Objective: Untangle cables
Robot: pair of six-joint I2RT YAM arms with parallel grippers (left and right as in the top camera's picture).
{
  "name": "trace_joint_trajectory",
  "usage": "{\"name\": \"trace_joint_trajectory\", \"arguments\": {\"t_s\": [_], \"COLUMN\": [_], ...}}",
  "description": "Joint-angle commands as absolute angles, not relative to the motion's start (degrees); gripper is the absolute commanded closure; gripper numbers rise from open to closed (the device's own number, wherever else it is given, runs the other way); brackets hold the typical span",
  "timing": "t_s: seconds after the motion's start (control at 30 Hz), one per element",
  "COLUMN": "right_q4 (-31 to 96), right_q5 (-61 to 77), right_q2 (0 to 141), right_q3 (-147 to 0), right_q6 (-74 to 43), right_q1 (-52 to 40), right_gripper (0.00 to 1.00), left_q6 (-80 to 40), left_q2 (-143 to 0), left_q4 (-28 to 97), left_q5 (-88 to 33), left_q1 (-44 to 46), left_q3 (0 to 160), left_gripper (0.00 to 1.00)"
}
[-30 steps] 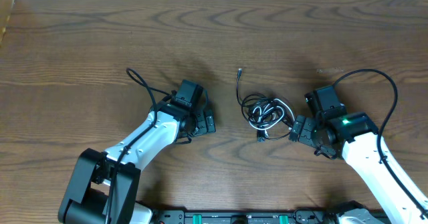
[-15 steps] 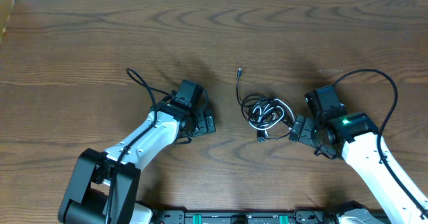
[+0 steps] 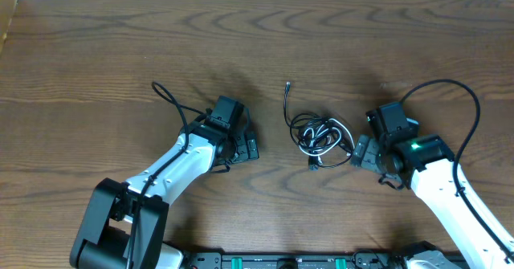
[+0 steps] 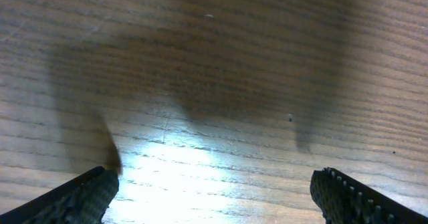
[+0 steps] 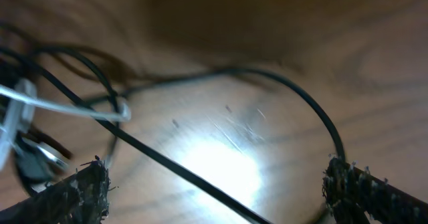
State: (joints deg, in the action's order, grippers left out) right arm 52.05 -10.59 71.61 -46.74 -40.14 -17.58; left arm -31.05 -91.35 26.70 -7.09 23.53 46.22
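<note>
Tangle of black cable (image 3: 287, 107) w/ white cable (image 5: 73, 107) on table (image 3: 120, 44), left fingers (image 4: 73, 197) wide, right fingers (image 5: 67, 194) wide beside tangle

The right pincer (image 3: 357, 152) has crept slightly (barely a nudge) up the table beside the cables (image 3: 320, 135).

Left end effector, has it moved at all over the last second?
No. The left end effector stays over the same wood grain of the table, at the same gap from the cables.

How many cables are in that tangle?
2: a black cable and a white cable, twisted together in one pile beside the right gripper. Others could be hidden inside.
</note>
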Motion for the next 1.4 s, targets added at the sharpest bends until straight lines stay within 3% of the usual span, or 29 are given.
{"name": "trace_joint_trajectory", "arguments": {"t_s": [0.0,0.17,0.27,0.3,0.37,0.43,0.67,0.93,1.1,1.23,1.3,1.37], "right_q4": [49.6,48.9,48.2,47.3,46.5,47.4,53.2,54.1,55.3,57.5,60.1,61.1], "right_q5": [-9.6,10.9,15.7,14.6,11.9,9.5,-4.1,-4.2,0.5,8.4,12.3,12.3], "right_q2": [71.2,71.2,71.2,71.2,71.2,71.2,71.2,71.2,71.2,71.2,71.2,71.2], "right_q3": [-46.7,-46.7,-46.7,-46.7,-46.7,-46.7,-46.7,-46.7,-46.7,-46.7,-46.7,-46.7], "right_q6": [-40.7,-41.7,-40.1,-37.8,-33.7,-32.4,-34.3,-43.1,-50.7,-52.3,-52.3,-52.5], "right_q1": [-17.1,-17.1,-17.1,-17.1,-17.1,-17.1,-16.8,-14.2,-10.1,-7.7,-7.2,-7.2], "right_gripper": [0.01,0.01,0.01,0.07,0.34,0.43,0.33,0.31,0.2,0.23,0.32,0.3], "left_q6": [-30.3,-30.3,-30.3,-30.3,-30.3,-30.3,-30.7,-30.7,-30.7,-30.8,-31.2,-31.2], "left_q2": [-91.7,-91.7,-91.7,-91.7,-91.7,-91.7,-91.7,-91.7,-91.7,-91.7,-91.7,-91.7], "left_q4": [26.8,26.8,26.6,26.6,26.7,26.7,26.3,26.2,26.2,26.2,26.1,25.9], "left_q5": [-5.3,-5.3,-5.3,-5.3,-5.3,-5.3,-5.3,-5.3,-5.3,-5.3,-5.3,-5.3], "left_q1": [23.6,23.6,23.6,23.6,23.6,23.6,23.6,23.6,23.6,23.6,23.6,23.6], "left_q3": [45.3,45.3,45.3,45.3,45.3,45.3,45.1,45.0,44.8,44.7,44.7,44.7], "left_gripper": [0.03,0.03,0.03,0.03,0.03,0.03,0.03,0.03,0.03,0.03,0.03,0.03]}}
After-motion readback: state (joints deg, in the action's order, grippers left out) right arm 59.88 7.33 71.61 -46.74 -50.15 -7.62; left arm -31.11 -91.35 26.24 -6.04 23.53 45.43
